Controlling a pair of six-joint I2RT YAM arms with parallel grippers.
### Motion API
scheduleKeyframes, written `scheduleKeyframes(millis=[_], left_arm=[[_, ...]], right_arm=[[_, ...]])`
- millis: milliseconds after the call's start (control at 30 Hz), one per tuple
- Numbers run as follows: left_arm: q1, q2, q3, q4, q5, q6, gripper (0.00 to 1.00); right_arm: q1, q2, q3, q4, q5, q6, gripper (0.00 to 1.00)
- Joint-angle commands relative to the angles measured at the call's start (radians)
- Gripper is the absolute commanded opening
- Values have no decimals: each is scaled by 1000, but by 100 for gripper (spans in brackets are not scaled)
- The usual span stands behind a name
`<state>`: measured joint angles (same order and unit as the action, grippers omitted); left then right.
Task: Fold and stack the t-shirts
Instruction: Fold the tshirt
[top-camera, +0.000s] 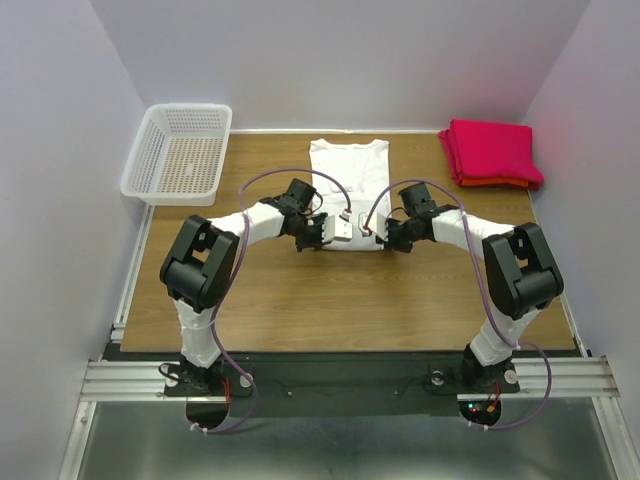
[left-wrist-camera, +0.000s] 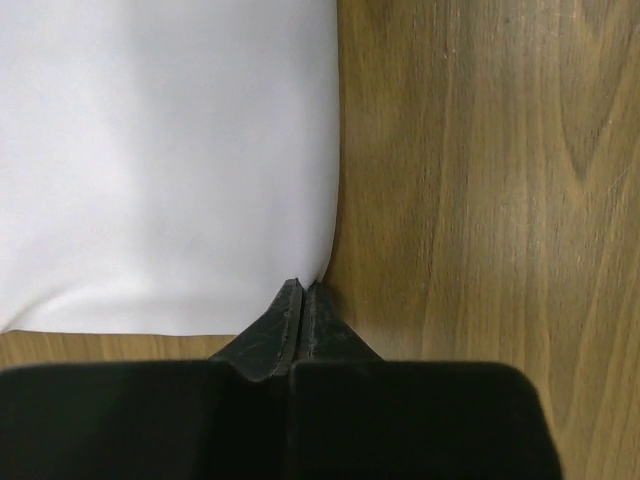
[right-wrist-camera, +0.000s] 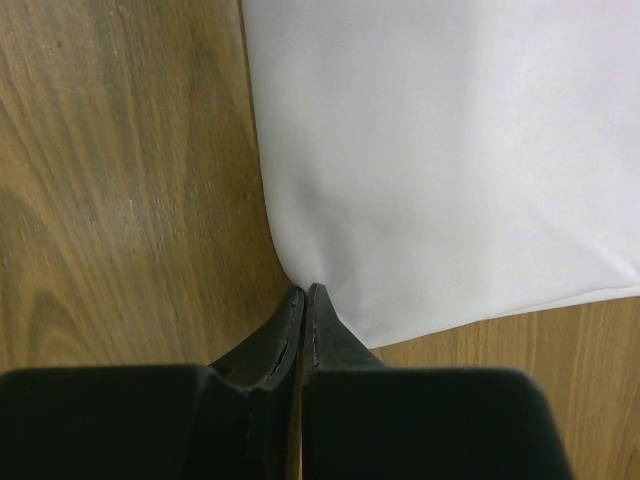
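The plain white soft cloth t-shirt (top-camera: 348, 185) lies flat in the upper centre of the top view. Its collar points toward the back wall (top-camera: 340, 60), and its sleeves seem folded in, so it makes a long rectangle. The cloth looks light, thin and limp. I judge it will sag and wrinkle if only one point carries it, so the two near corners are the good places to hold, and they should move together.

The left hand (top-camera: 318, 232) has its fingers pressed together on the lower left corner of the shirt. The right hand (top-camera: 386, 236) is closed the same way on the lower right corner. In both wrist views the hem runs into the fingertips with no gap.

The brown wooden desk (top-camera: 350, 300) looks smooth, so the cloth will probably slide easily. Bare wood shows below the shirt and at both its sides. The stack of folded red and orange-red t-shirts (top-camera: 490, 152) lies at upper right, well apart. The white plastic lattice basket (top-camera: 135, 170) stands at upper left, at the desk edge.
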<state>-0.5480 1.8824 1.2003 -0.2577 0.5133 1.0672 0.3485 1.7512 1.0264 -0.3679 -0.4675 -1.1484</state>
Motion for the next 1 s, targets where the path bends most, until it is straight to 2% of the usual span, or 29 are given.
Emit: scheduleKeyframes(millis=[0, 233, 433, 567, 767, 967], left_arm=[[31, -26, 73, -69, 31, -12, 0], [56, -127, 71, -133, 62, -18, 0], [51, -222, -5, -146, 85, -39, 0], [28, -327, -65, -184, 97, -38, 0], [-27, -511, -126, -339, 171, -70, 0], [-76, -647, -116, -515, 251, -61, 0]], right_arm=[[7, -27, 40, 4, 47, 71, 0], [7, -108, 104, -40, 35, 154, 0], [7, -222, 77, -134, 17, 161, 1], [15, -320, 47, -236, -14, 159, 1], [38, -502, 40, -529, -115, 129, 1], [41, -639, 38, -698, -154, 105, 0]])
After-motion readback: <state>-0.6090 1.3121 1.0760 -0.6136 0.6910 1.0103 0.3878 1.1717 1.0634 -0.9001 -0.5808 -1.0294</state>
